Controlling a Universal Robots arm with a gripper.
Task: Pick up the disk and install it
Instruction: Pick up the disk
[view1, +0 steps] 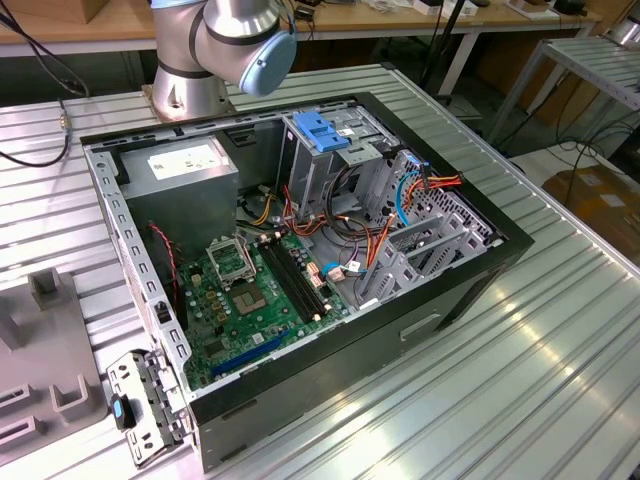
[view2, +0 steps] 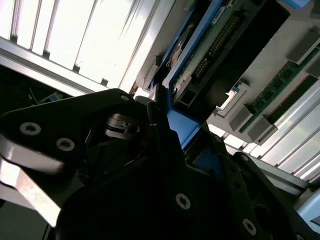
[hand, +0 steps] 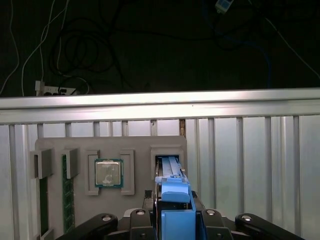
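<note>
Pick-up step, install not started. In the first wrist view the gripper (hand: 175, 220) sat on the disk (hand: 174, 200), which stood on edge in a slot of the grey fixture tray (hand: 135, 142). The tray lay on the ribbed counter (hand: 250, 165), with a CPU chip (hand: 109, 173) and a RAM stick (hand: 67, 195) in pockets beside the disk.

The fingers (hand: 149, 222) were narrow and pressed on both sides of the disk's blue end tab. I read that as a closed grip. The second wrist view agreed: blue tab wedged in the gripper (view2: 175, 125), with the disk's circuit-board face (view2: 210, 45) running away from it. I couldn't tell whether the far end had cleared the slot.

In the exterior view, the open PC case (view1: 470, 270) with its drive cage (view1: 330, 170) stood right beside the tray (view1: 40, 380).

My judgement on the next move: it called for a straight pull along the slot so the rails didn't bind. The grip was on plastic only, so it also called for a slow lift to limit slip or tilt.
</note>
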